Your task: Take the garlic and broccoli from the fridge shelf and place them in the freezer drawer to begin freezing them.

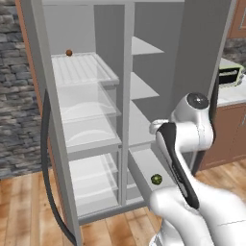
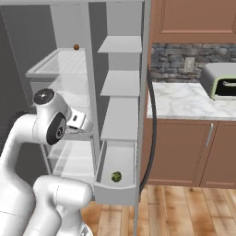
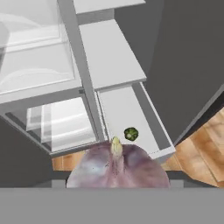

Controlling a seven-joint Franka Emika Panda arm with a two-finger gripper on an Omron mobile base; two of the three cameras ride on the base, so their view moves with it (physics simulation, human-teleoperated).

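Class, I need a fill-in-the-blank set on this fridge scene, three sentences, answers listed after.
1. The broccoli lies in the freezer ____.
2. Close before the hand camera, the gripper carries the ____.
3. An orange-brown ball sits at the back of the ribbed fridge ____.

Missing words: drawer; garlic; shelf.

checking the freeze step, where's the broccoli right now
The broccoli lies on the white floor of the pulled-out freezer drawer, near its front end, below the narrow grey shelves on the fridge's right side.
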